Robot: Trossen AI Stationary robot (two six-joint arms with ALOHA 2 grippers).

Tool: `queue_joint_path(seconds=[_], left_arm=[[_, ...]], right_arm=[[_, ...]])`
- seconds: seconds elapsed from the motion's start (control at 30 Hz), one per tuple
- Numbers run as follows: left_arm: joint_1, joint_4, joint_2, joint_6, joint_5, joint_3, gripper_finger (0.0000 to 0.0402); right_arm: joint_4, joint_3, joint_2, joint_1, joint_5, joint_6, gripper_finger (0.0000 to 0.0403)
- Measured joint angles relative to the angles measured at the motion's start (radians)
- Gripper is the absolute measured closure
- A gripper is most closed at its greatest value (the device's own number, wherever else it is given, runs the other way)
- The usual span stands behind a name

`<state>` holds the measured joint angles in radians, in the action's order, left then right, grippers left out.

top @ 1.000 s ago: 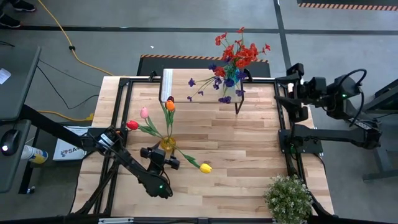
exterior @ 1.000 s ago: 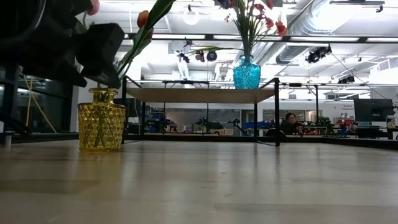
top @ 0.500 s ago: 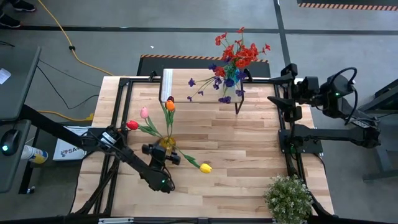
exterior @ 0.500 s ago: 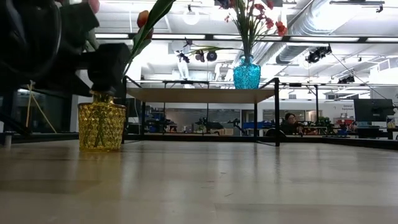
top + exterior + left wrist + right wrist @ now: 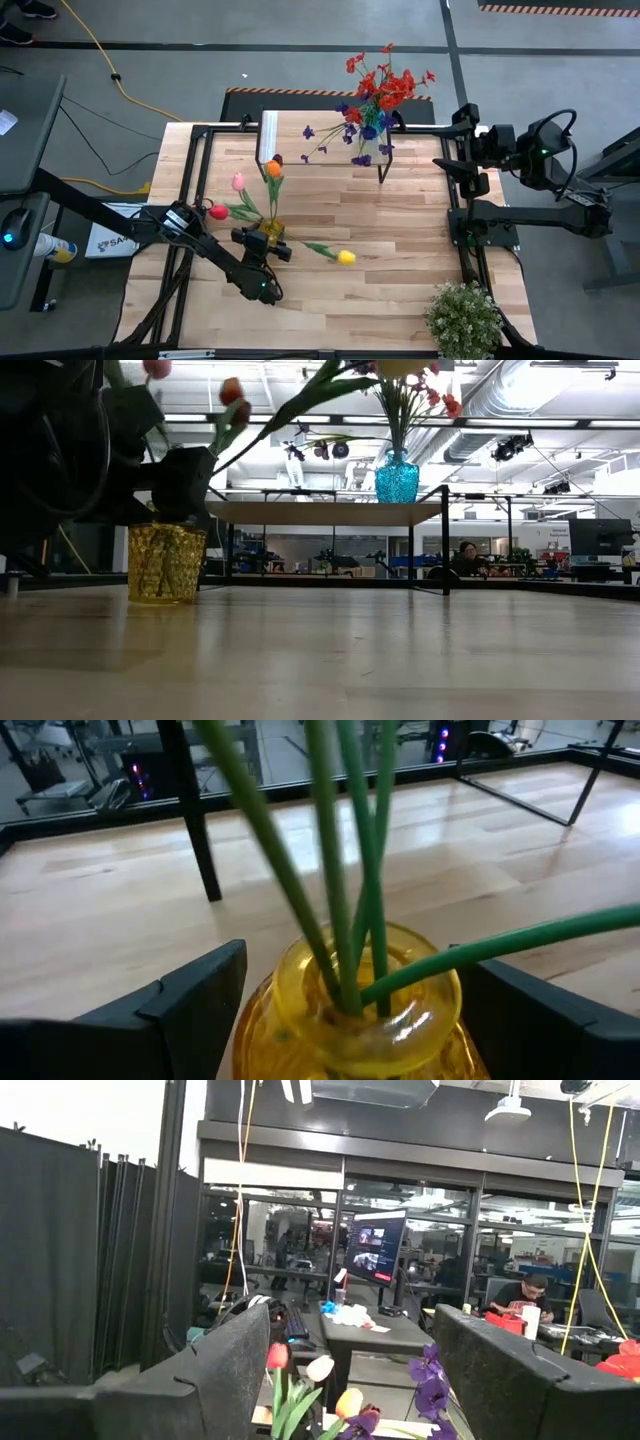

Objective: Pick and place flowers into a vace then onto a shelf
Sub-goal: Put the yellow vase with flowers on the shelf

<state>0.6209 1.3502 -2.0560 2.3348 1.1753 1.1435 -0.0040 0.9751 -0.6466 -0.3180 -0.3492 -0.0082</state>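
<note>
Yellow vase (image 5: 166, 563) of tulips (image 5: 233, 390) gripped by dark gripper (image 5: 178, 482), left of shelf (image 5: 325, 512), blue vase (image 5: 396, 477) on shelf.

Only "SA" is read, in dark letters on a white box (image 5: 110, 240) left of the worktop (image 5: 400, 290); rest hidden by arm. No other text made out.

Bright overhead ceiling lights (image 5: 300, 420), backlit dark silhouettes, blurred stems (image 5: 340, 870), soft tabletop (image 5: 350, 650) reflections
</note>
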Motion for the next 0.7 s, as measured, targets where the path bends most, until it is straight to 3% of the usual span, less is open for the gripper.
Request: queue_joint_path(seconds=[0.7], left_arm=[[0.000,-0.027,0.000,-0.053,0.037,0.000,0.0027]], right_arm=[[-0.023,0.000,0.000,0.000,0.000,0.001,0.0130]])
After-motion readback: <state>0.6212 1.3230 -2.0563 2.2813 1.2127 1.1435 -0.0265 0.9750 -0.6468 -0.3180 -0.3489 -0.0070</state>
